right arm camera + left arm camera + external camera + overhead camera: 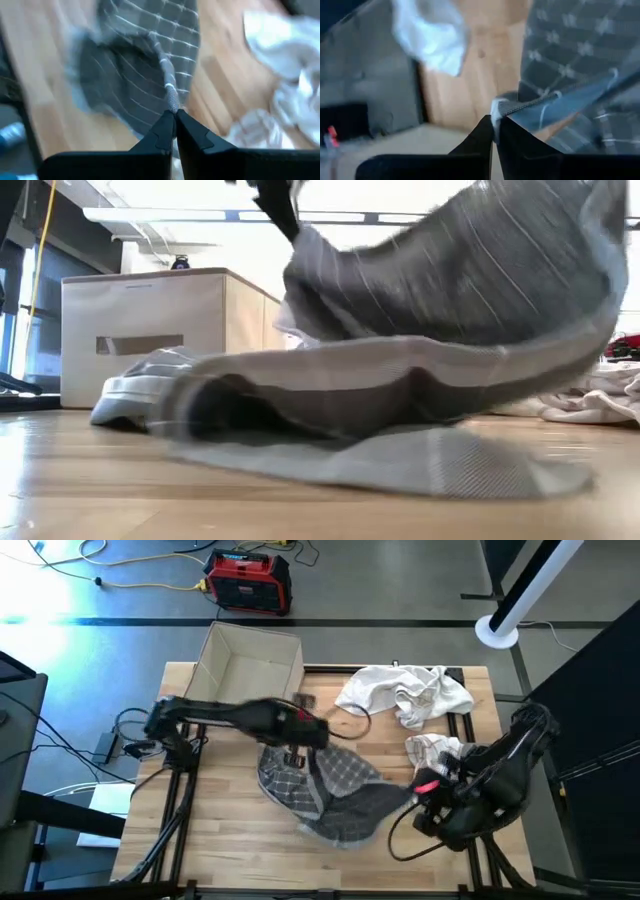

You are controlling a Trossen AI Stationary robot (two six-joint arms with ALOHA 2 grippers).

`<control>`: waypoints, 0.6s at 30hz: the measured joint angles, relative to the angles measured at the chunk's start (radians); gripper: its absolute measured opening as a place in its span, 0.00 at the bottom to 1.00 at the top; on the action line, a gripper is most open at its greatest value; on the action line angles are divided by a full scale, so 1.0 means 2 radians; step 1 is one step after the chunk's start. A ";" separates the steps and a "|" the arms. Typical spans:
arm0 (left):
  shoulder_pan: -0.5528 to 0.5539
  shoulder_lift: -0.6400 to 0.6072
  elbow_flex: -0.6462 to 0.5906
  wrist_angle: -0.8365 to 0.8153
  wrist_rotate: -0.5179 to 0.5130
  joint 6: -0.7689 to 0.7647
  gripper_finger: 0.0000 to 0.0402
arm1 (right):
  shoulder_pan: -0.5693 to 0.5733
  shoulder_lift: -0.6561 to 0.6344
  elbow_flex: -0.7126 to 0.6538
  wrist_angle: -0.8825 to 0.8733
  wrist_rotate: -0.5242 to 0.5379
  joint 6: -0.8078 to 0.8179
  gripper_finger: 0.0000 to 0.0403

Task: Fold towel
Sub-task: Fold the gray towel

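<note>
The left gripper (297, 745) is at about 10 o'clock from the table centre, and its fingers are pressed together on one corner of the grey checked towel (335, 790); in the left wrist view the hem of the cloth comes out just between the closed tips. From this pincer the towel hangs down and spreads toward 4 o'clock, so most of the cloth lies in the middle of the wooden table (230, 860), with one part lifted in the air, as the low view shows.

The right gripper (428, 788) is at about 3 o'clock from the towel's middle, also closed, pinching the opposite corner at its edge seam.

I think the step now is to stretch the towel between the two corners before laying it flat. To do it well, both pincers should move apart at the same height until the edge between them is straight, then lower together, so the cloth does not bunch up.

A cardboard box (250, 658) stands at 12 o'clock of the left gripper, and white cloths (405, 692) lie at 1 to 2 o'clock from the towel, the nearer one close to its right end
</note>
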 joint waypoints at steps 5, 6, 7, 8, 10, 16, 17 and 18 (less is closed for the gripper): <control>-0.034 -0.093 0.014 -0.017 -0.006 -0.135 0.01 | -0.002 -0.003 0.094 -0.001 0.054 -0.073 0.00; -0.043 -0.109 0.016 -0.016 -0.007 -0.156 0.01 | -0.002 -0.004 0.112 -0.002 0.063 -0.090 0.00; -0.053 -0.124 0.019 -0.016 -0.008 -0.176 0.01 | -0.001 -0.004 0.131 -0.003 0.072 -0.108 0.00; -0.064 -0.138 0.021 -0.014 -0.013 -0.192 0.01 | -0.001 -0.004 0.150 -0.001 0.078 -0.125 0.00; -0.091 -0.163 0.029 -0.010 -0.035 -0.217 0.01 | -0.001 -0.004 0.187 0.003 0.085 -0.164 0.00; -0.185 -0.222 0.036 0.073 -0.124 -0.220 0.01 | 0.000 -0.004 0.293 0.060 0.088 -0.306 0.00; -0.200 -0.228 0.036 0.098 -0.134 -0.206 0.01 | 0.001 -0.004 0.308 0.078 0.088 -0.338 0.00; -0.214 -0.234 0.036 0.123 -0.141 -0.191 0.01 | 0.003 -0.007 0.313 0.107 0.089 -0.374 0.00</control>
